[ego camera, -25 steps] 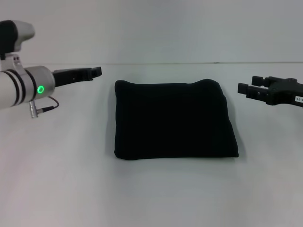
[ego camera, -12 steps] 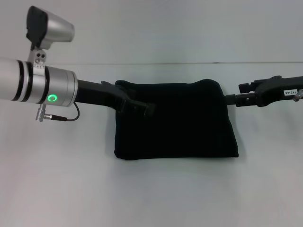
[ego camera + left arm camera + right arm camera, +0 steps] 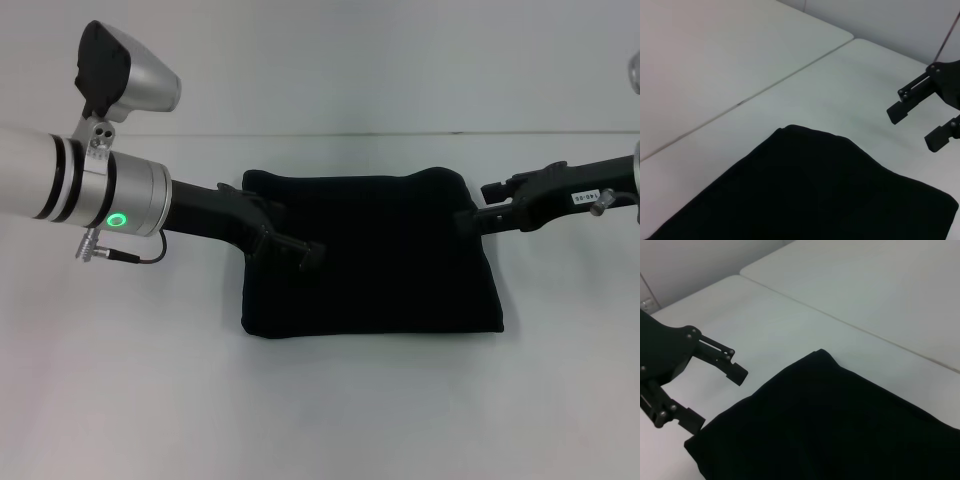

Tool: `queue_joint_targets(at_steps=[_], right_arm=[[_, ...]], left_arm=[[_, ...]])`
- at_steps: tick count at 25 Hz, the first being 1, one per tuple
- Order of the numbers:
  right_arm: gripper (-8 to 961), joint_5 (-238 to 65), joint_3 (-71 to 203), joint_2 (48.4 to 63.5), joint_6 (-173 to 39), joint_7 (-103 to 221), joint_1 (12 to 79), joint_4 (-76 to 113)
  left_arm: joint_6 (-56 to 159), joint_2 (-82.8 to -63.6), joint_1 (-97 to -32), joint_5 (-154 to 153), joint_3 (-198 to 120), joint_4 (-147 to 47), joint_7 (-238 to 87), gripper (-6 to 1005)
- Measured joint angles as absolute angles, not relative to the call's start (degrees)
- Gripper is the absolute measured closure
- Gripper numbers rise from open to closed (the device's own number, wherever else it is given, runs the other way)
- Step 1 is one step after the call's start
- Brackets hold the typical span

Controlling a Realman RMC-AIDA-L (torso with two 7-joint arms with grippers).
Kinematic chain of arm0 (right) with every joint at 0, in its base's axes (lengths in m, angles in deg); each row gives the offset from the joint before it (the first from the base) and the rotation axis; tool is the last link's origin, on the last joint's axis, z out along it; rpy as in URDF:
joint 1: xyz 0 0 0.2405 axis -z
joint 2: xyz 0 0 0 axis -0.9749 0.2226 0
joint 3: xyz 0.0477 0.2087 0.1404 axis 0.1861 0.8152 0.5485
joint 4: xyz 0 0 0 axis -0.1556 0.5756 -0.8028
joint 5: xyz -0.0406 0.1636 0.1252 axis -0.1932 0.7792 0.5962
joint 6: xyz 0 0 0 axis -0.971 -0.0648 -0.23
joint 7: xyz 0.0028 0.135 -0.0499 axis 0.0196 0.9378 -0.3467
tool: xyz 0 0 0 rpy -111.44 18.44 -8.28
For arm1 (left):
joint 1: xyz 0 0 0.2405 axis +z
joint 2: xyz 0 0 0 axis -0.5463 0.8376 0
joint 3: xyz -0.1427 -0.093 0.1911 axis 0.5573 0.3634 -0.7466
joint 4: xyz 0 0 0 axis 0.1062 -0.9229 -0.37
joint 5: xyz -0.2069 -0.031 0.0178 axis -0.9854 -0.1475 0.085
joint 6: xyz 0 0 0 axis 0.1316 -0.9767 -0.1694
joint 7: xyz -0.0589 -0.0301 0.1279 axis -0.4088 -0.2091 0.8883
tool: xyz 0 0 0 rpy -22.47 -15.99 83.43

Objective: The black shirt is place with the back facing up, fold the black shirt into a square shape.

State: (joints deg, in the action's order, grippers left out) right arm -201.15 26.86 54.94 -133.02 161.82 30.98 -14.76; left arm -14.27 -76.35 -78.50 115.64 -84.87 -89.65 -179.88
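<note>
The black shirt (image 3: pixel 380 260) lies folded into a roughly square pad in the middle of the white table; it also fills the near part of the left wrist view (image 3: pixel 800 195) and the right wrist view (image 3: pixel 840 430). My left gripper (image 3: pixel 295 240) hangs over the shirt's left part. The right wrist view shows this left gripper (image 3: pixel 715 397) open, just off a shirt corner, holding nothing. My right gripper (image 3: pixel 478 205) is at the shirt's right edge near the far corner. It shows open and empty in the left wrist view (image 3: pixel 917 125), beside the fabric.
The white table (image 3: pixel 320 400) spreads around the shirt on all sides. A seam (image 3: pixel 755 95) runs across the tabletop behind the shirt. A pale wall rises beyond the table's far edge.
Both arms have swung inward from the table's sides. The left gripper now reaches over the shirt's left part, and the right gripper has come up to its right edge. The shirt has not moved.
</note>
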Motion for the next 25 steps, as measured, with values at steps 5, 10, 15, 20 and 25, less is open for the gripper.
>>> queue_joint_targets(at_steps=[5, 10, 15, 20, 25], right_arm=[[225, -201.3, 24.7, 55.13, -132.1, 162.2, 30.5, -14.8], [225, -201.4, 22.2, 55.20, -130.7, 163.6, 30.3, -14.8], [225, -201.4, 21.9, 55.23, -130.5, 163.6, 30.1, -14.8], [225, -201.4, 21.8, 55.23, -129.7, 163.6, 29.9, -14.8], [225, -201.4, 21.5, 55.36, -128.9, 163.6, 29.8, -14.9]], left_arm=[[-13.6, -76.60, -78.6, 115.7, -86.8, -89.7, -179.0, 63], [-12.7, -76.92, -78.5, 115.7, -88.6, -90.0, -179.0, 62], [-12.7, -76.95, -78.6, 115.7, -88.7, -90.0, -178.9, 62], [-12.1, -76.94, -78.7, 115.7, -88.7, -90.7, -178.9, 62], [-12.0, -76.94, -78.4, 115.7, -88.3, -91.7, -178.9, 62]])
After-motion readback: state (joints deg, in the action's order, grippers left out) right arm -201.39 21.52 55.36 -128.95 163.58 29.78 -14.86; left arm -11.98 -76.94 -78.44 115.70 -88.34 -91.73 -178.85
